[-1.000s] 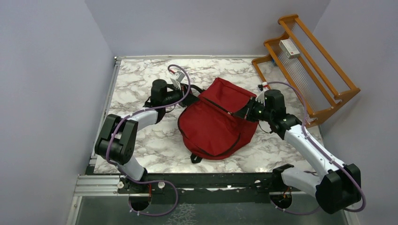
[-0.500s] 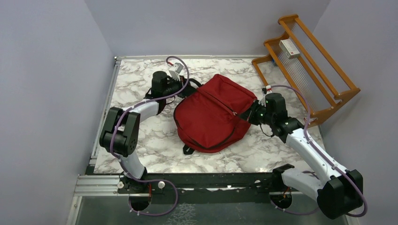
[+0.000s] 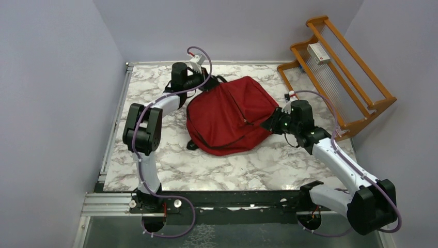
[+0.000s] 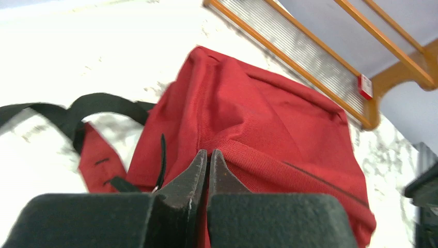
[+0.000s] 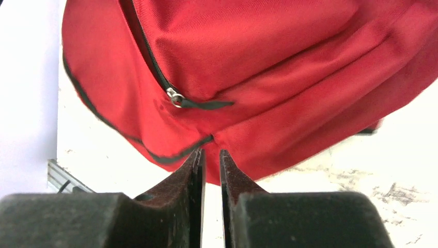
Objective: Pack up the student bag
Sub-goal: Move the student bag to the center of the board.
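The student bag (image 3: 230,116), a red backpack with black zips, lies flat in the middle of the marble table. My left gripper (image 3: 205,82) is at its far left top corner, beside the black straps (image 4: 98,103). Its jaws (image 4: 208,153) are shut on a fold of the red fabric (image 4: 268,119). My right gripper (image 3: 270,123) is at the bag's right edge. Its jaws (image 5: 210,151) are almost closed, just letting go of the red fabric (image 5: 248,62) at a black-trimmed seam. A zip pull (image 5: 174,96) sits just above them.
A wooden rack (image 3: 341,72) stands at the back right with a small white and red box (image 3: 318,53) on it. It also shows in the left wrist view (image 4: 310,57). Walls close in the left and back sides.
The bag has been dragged left and toward the back and now lies flatter. My left gripper moved toward the back wall with it. My right gripper stayed about where it was.
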Robot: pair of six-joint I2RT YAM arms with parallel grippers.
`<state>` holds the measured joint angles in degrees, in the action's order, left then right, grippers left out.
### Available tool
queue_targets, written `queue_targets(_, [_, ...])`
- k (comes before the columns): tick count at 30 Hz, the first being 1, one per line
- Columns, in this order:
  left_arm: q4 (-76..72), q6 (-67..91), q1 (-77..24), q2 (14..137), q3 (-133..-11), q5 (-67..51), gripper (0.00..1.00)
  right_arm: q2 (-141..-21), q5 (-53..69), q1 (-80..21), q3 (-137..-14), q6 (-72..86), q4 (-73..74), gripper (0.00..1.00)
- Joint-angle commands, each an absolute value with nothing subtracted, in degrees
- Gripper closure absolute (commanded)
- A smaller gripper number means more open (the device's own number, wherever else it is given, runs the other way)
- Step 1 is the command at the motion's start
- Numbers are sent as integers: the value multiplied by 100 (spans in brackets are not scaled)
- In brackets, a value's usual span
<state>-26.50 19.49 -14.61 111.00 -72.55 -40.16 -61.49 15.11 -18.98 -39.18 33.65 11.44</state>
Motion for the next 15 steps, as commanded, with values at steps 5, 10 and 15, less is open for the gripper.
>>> queue_targets(5, [-2835,1553,-1000,11894,-8939,-3691,80,-6044,1221,-1839,-4669,2761,1524,61])
queue_targets(10, [-2382,1187,-949,11276,-8737,-3172,35,-5541,370,-1837,-4621,2782,1846,55])
queue_targets(15, [-1086,1261,-949,10422,-8462,-2021,13,-5126,-372,-1837,-4541,2691,1718,50])
